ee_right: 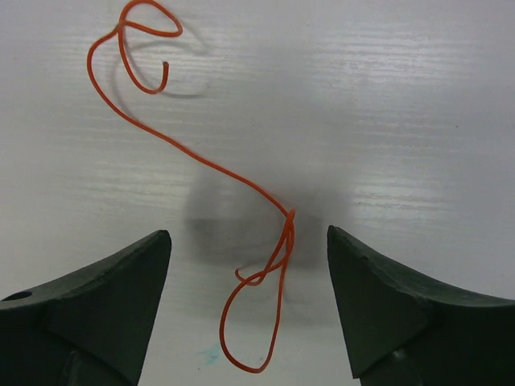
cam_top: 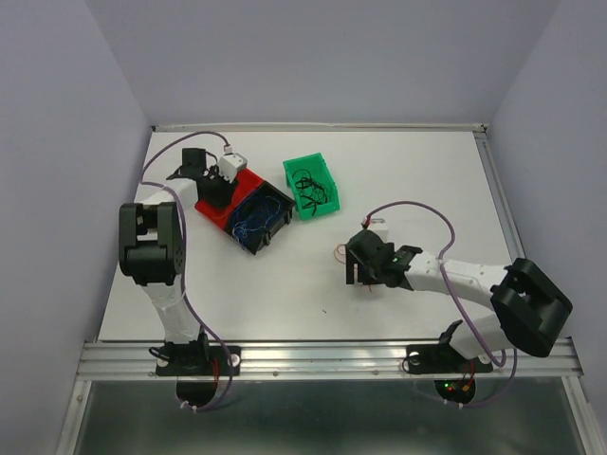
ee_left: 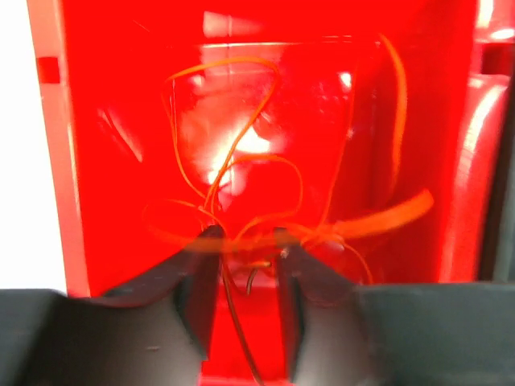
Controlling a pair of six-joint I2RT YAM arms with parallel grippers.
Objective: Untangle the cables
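My left gripper (cam_top: 219,192) reaches down into a red bin (cam_top: 211,211). In the left wrist view its jaws (ee_left: 245,235) stand a little apart, with thin red cables (ee_left: 241,157) looped on the bin floor and crossing the fingertips. A black bin (cam_top: 275,204) holds blue cables (cam_top: 251,226). A green bin (cam_top: 305,163) holds black cables (cam_top: 309,186). My right gripper (cam_top: 354,260) is open just above the table. One loose red cable (ee_right: 217,167) lies between its fingers (ee_right: 129,281), looped and crossed on itself, and it also shows in the top view (cam_top: 340,251).
The three bins stand together at the back left of the white table (cam_top: 427,171). Grey walls close in the back and both sides. A metal rail (cam_top: 322,355) runs along the near edge by the arm bases.
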